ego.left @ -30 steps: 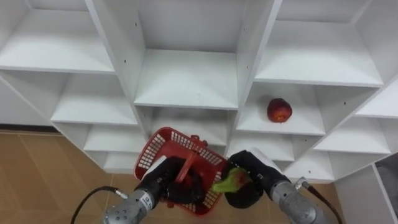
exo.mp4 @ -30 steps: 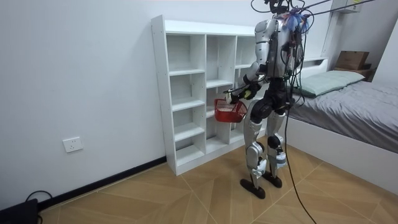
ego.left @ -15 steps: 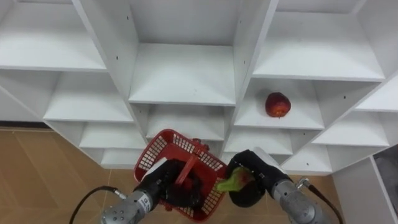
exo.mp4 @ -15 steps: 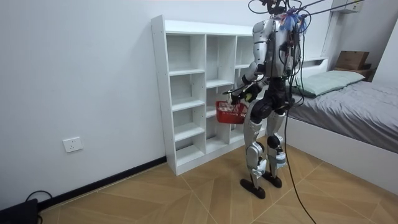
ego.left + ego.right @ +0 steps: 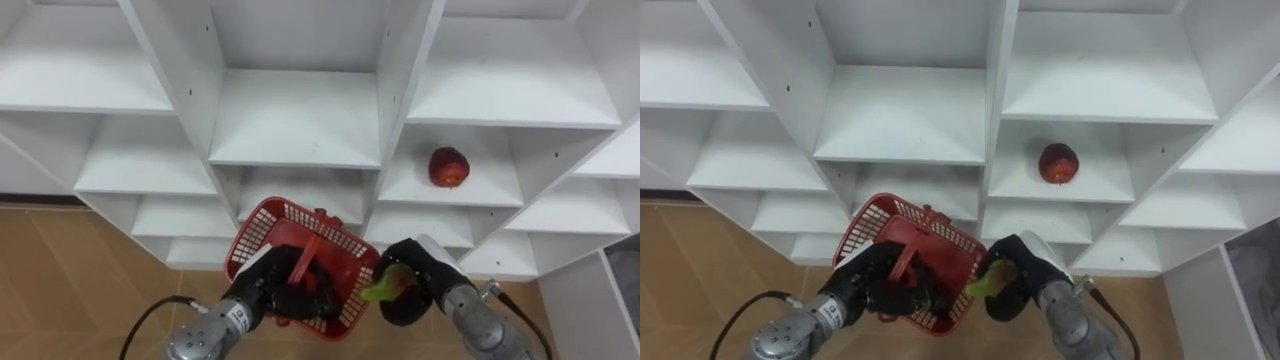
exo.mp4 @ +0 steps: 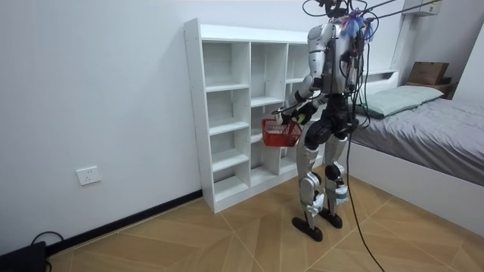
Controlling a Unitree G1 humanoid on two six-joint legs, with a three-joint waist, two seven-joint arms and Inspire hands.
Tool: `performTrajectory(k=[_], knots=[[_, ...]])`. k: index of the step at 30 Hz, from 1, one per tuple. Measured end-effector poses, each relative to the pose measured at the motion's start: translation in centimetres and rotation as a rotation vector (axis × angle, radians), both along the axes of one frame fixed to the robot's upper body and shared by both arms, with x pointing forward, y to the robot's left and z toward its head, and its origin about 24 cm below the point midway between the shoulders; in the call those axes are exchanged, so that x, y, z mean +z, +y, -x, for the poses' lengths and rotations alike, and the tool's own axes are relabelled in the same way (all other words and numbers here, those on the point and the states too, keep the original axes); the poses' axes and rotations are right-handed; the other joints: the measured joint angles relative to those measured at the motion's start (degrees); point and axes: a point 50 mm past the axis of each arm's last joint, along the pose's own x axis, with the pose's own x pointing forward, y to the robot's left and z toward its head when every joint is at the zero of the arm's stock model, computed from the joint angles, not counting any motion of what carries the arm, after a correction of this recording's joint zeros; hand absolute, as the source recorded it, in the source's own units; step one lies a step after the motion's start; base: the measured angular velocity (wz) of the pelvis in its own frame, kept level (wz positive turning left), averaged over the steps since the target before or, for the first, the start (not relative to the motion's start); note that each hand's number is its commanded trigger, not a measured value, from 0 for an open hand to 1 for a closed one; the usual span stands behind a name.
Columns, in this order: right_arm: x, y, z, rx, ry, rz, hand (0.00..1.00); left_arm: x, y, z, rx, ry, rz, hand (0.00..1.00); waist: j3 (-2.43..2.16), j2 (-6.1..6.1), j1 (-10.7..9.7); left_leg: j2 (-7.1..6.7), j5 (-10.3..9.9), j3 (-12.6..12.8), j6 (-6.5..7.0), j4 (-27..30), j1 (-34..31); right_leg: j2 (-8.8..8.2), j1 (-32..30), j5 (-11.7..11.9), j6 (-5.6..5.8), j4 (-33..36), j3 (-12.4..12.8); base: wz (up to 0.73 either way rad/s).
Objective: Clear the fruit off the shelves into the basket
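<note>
**Two fruits in play at the white closet (image 5: 295, 120)**

The robot stands upright, facing the closet's smooth, flat-panelled square compartments. Low on the left comes the left hand (image 5: 265, 288), dark fingers curled tight round the stiff handle of the one red basket (image 5: 258, 232). The basket is plastic, with open lattice walls and a rounded rim, and it hangs tilted. What lies inside it cannot be told.

Just beside the basket's right rim is fruit number one, a single green fruit (image 5: 380, 290). It is smooth-skinned and elongated, and the black fingers of the right hand (image 5: 412, 300) wrap round it.

Up and to the right is fruit number two, one red apple (image 5: 449, 167). It is round and glossy, resting alone on a shelf in the closet's right column, well apart from both hands.
</note>
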Motion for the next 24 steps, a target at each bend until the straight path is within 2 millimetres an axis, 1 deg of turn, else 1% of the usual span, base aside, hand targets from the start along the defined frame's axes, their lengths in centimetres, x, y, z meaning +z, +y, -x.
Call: performTrajectory(k=[4,7,10,11,18,24], knots=[[0.1,0.2,-0.3,-0.003,-0.005,-0.002,1.0,0.2,-0.4,-0.2,-0.01,-0.008,0.005,1.0,-0.01,0.01,0.0,-0.01,0.0,0.0,-0.01,-0.2,0.0,0.01,0.1,0.0,-0.01,-0.3,-0.3,0.0],[-0.1,0.2,-0.5,-0.005,0.006,0.002,1.0,0.2,-0.4,-0.3,-0.013,-0.011,0.006,1.0,-0.01,0.06,0.0,0.0,0.0,-0.1,-0.01,-0.3,0.0,-0.04,0.1,0.0,-0.01,-0.3,-0.9,0.01],[-0.3,0.3,-0.5,-0.006,0.015,0.001,1.0,0.3,-0.5,-0.4,-0.014,-0.012,0.008,1.0,0.05,0.21,0.0,0.0,0.0,-0.2,-0.01,-0.3,-0.1,-0.06,0.2,0.0,-0.01,-0.3,-1.2,0.03],[-0.3,0.4,-0.7,-0.005,0.014,0.002,1.0,0.4,-0.6,-0.5,-0.017,-0.016,0.01,1.0,0.15,0.38,-0.1,0.0,0.0,-0.2,-0.01,-0.2,-0.3,-0.07,0.0,0.0,-0.02,-0.3,-1.2,0.0],[0.1,0.8,-1.2,0.008,0.0,-0.003,1.0,0.4,-1.4,-0.4,-0.072,-0.013,0.015,1.0,0.15,1.58,0.0,-0.01,0.0,-0.2,-0.01,0.0,-0.9,-0.12,-0.6,0.1,-0.09,-0.2,-1.2,0.0],[0.1,1.2,-1.3,0.031,0.0,-0.001,1.0,0.4,-2.0,-0.4,-0.101,-0.013,0.025,1.0,0.15,1.76,0.1,0.0,0.0,-0.2,-0.04,0.0,-0.9,-0.12,-0.6,0.1,-0.08,-0.2,-1.2,0.0]])
